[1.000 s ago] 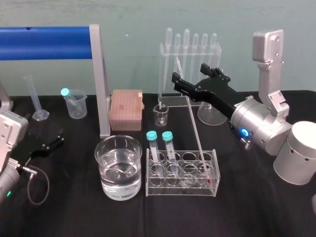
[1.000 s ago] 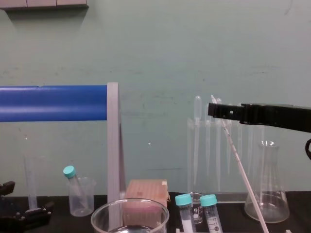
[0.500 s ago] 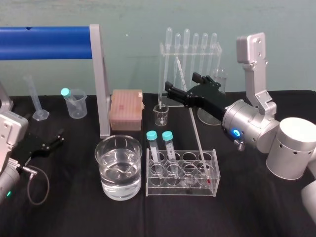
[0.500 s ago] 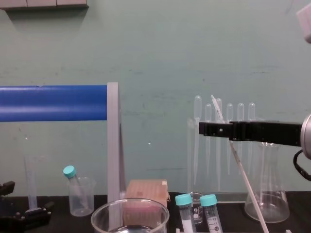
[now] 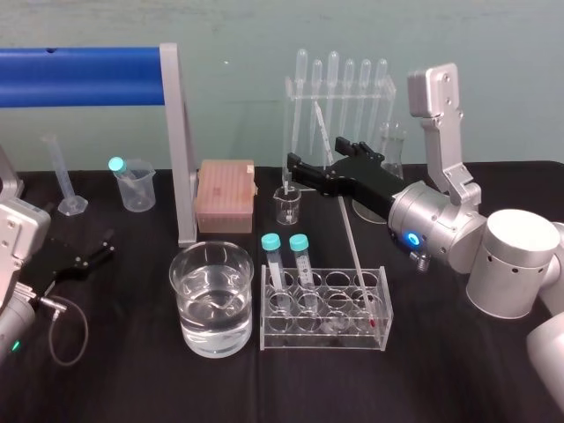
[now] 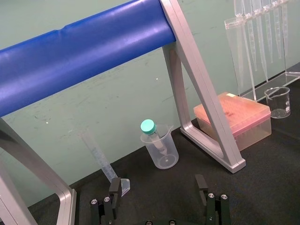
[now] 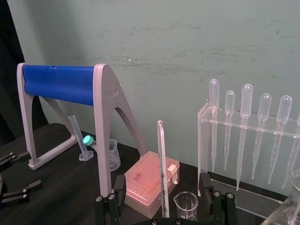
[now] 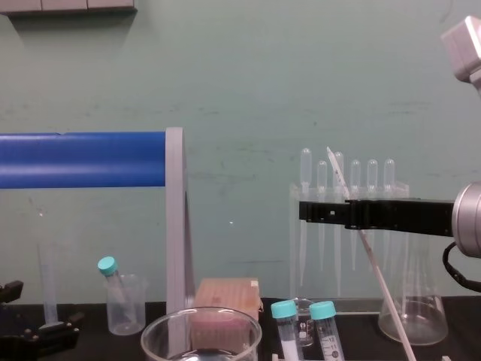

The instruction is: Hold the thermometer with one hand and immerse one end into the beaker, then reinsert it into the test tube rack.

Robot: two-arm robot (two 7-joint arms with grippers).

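Note:
The thermometer (image 5: 348, 233), a thin whitish rod, leans in the clear test tube rack (image 5: 324, 340) with its lower end in a right-hand hole. My right gripper (image 5: 317, 157) is open around its upper part, one finger on each side. In the right wrist view the thermometer (image 7: 162, 159) stands midway between the fingers (image 7: 119, 187), touching neither. From the chest the right gripper (image 8: 316, 212) crosses the thermometer (image 8: 379, 278) level, well above the table. The large beaker (image 5: 211, 250), part full of water, stands left of the rack. My left gripper (image 5: 88, 256) is parked open at the far left.
A pipette stand (image 5: 339, 88) and a small beaker (image 5: 287, 207) stand behind the rack. A conical flask (image 8: 412, 301) is at the back right. A pink tip box (image 5: 226, 196) sits beside the blue-barred frame (image 5: 176, 141). Two teal-capped tubes (image 5: 284, 256) stand in the rack.
My right gripper has moved left and down, from near the top of the thermometer to straddling its upper part. It stays open. The left arm has not moved.

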